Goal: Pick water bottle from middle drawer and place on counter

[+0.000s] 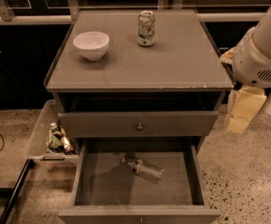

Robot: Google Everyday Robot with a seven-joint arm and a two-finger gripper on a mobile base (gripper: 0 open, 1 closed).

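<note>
The water bottle [145,169] lies on its side on the floor of the open middle drawer [100,185], right of centre, cap pointing back left. The counter [173,59] is the grey-brown cabinet top above it. My gripper [244,110] hangs off the white arm to the right of the cabinet, beside the counter's front right corner and well above and right of the bottle. It holds nothing that I can see.
A white bowl [91,45] and a green-and-white soda can [146,28] stand on the counter's back half. A closed drawer front with a round knob [139,126] sits above the open drawer. A pale side tray [44,132] at left holds small coloured tubes [59,139].
</note>
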